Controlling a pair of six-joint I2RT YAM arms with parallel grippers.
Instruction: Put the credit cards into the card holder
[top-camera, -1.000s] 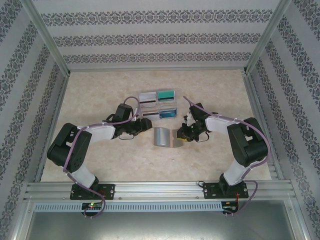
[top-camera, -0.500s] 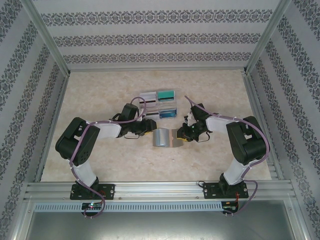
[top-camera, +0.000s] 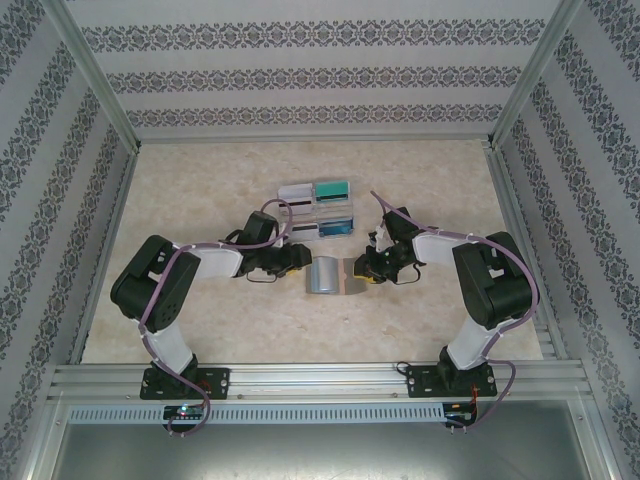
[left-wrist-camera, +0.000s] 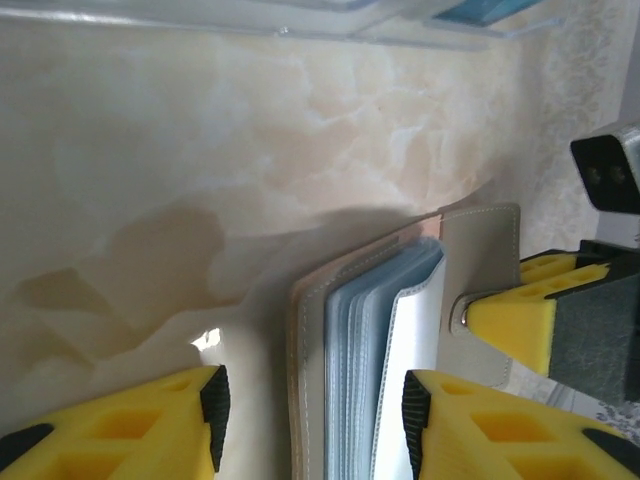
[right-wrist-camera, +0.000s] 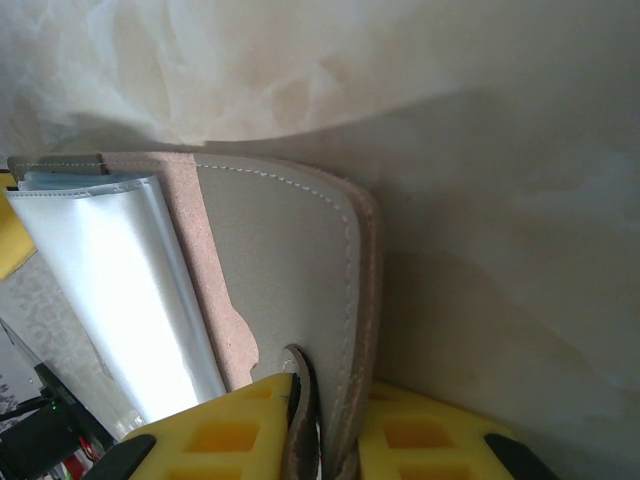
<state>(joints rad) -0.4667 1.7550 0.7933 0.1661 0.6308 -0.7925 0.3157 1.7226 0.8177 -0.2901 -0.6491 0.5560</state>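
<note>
1. Table (top-camera: 200, 310): a pale marbled top that carries everything. The work sits at its centre, between the two arms.
2. Rack (top-camera: 318, 205): a clear four-part tray on the far side of the work area. The credit cards (top-camera: 331, 188) lie in it, teal and white-grey faces showing. Judgement: the task is at an early stage, since every card seen is in the rack and none is on its way.
3. Card holder (top-camera: 325, 275): it lies open just on the near side of the rack, between the two claws. The grey cover is folded back and the pale blue sleeves (left-wrist-camera: 365, 330) are fanned up. No card edge can be made out in the sleeves, so whether any is already loaded cannot be told.
4. Right claw (right-wrist-camera: 320, 430): pressed together on the edge of the right-hand cover beside the snap tab, pinning that flap down.
5. Left claw (left-wrist-camera: 312, 410): spread and carrying nothing. Its jaws straddle the left cover and the sleeves, the outer finger standing apart from the cover and the inner one beside the white leaf.
6. Outstanding, by judgement: part a sleeve, fetch each card from the rack and slide it in.
</note>
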